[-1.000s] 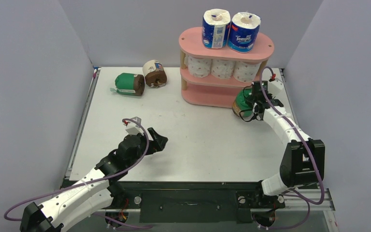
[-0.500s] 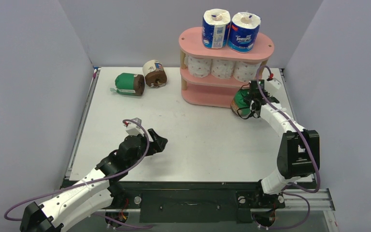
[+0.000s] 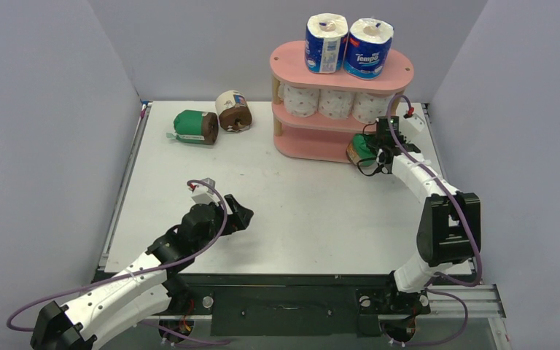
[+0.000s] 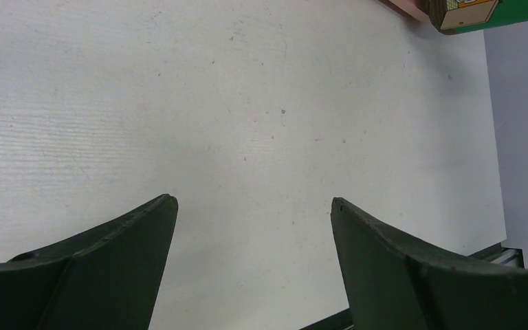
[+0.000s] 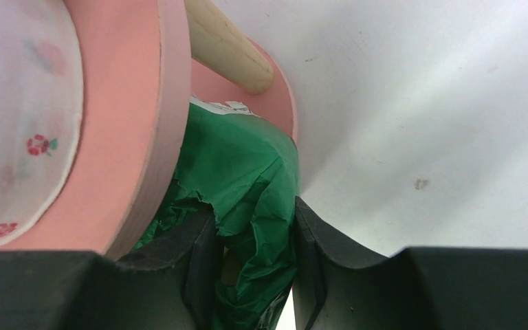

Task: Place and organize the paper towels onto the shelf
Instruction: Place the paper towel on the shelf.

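Right end effector (image 5: 253, 234), clamped on the green-wrapped brown paper roll (image 5: 237, 158), should slide it level onto the pink three-tier shelf's (image 3: 292, 55) lowest board

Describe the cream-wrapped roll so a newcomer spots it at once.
Find the pink shelf at the far edge of the table and look left. Two loose rolls lie there: the cream-wrapped roll is nearer the shelf, showing a brown end, like the green-wrapped roll beside it.

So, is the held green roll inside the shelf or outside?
Partly inside: the green roll, pinched by the right gripper, reaches under the shelf's middle board. Whether it rests on the bottom board, cannot tell.
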Available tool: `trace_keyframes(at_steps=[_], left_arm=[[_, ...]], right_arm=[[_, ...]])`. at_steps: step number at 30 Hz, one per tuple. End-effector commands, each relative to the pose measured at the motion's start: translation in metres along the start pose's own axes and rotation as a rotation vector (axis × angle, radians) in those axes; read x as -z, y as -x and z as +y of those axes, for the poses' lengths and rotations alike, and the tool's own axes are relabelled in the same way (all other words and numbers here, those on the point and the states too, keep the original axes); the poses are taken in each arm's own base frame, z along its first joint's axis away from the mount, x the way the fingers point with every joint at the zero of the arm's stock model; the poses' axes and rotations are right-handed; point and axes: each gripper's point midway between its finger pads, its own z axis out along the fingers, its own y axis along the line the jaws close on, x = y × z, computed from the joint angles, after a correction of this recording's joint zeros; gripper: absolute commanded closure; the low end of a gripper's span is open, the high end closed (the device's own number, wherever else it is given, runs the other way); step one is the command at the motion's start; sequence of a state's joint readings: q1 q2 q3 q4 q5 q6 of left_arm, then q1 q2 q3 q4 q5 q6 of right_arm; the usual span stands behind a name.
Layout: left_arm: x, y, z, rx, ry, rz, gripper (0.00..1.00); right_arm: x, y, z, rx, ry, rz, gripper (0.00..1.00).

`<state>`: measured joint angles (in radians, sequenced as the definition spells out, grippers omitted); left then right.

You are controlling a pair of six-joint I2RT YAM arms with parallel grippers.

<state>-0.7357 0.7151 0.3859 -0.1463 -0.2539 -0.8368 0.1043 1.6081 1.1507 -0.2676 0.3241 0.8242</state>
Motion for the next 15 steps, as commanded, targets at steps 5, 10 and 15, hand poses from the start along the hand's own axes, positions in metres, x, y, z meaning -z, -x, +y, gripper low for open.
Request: trace_keyframes(at_steps=[5, 10, 15], left_arm=[[-0.0014, 0.0084, -0.0061, 0.018, -0.021, -0.033, 0.19], [-0.0032, 0.0064, -0.0066, 0.016, -0.022, -0.024, 0.19], [-0.0029, 0.0077, -0.0060, 0.016, -0.020, -0.031, 0.19]], right_arm=[[-0.0006, 0.0293, 0.0412, -0.115, 0.123, -0.079, 0.69], [-0.0005, 0.0261, 0.0445, -0.127, 0.146, -0.075, 0.62], [0.0014, 0.0268, 0.0445, -0.131, 0.152, -0.078, 0.55]])
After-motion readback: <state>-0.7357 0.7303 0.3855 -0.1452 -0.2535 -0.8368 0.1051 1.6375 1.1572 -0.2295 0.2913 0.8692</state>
